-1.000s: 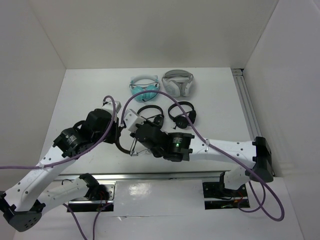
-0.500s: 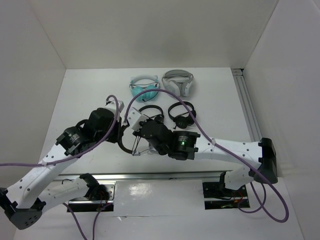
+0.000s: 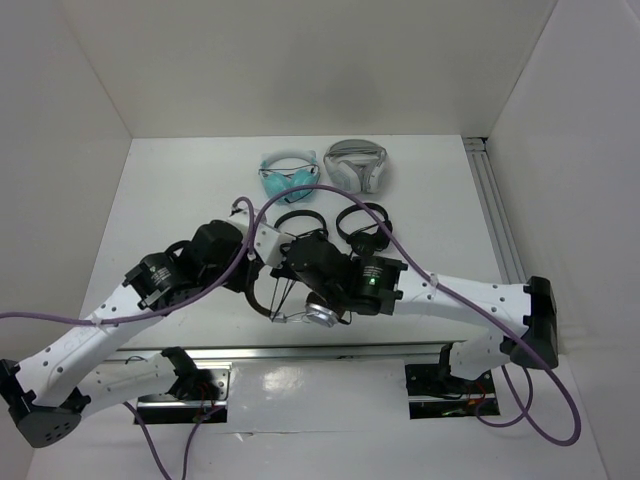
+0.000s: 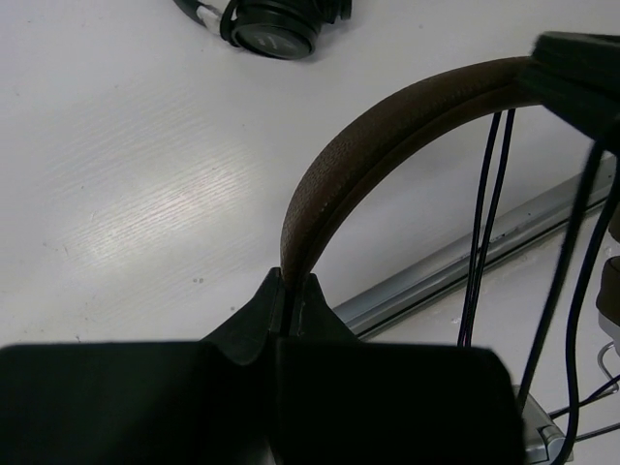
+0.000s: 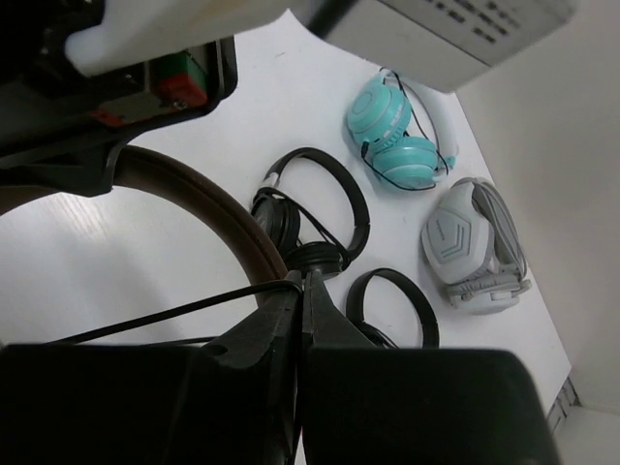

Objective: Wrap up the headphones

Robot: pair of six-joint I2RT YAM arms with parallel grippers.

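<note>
While the left hand point(image 4: 291, 284) is pressed together on one end of the dark brown headband point(image 4: 387, 126), the right hand point(image 5: 302, 283) is pinched shut on the thin black cable point(image 5: 165, 315) just beside that band. The headphones point(image 3: 321, 318) sit between the two arms at the near part of the worktop point(image 3: 170, 200), close to the metal rail point(image 3: 300, 352). From the top, a silver ear cup shows just below the right wrist, with the headband curving to its left. I cannot tell if the cup touches the worktop. In the left wrist view, two cable strands point(image 4: 482, 223) hang down under the arch of the band, and more strands run at the right edge.

Four other pairs lie farther back and apart from the hands:
- Small black headphones point(image 3: 300, 228), just behind the hands.
- A second small black pair point(image 3: 365, 225), to their right.
- Teal headphones point(image 3: 290, 175), near the back.
- White-grey headphones point(image 3: 357, 165), beside the teal ones.

Purple arm cables loop over both arms.
</note>
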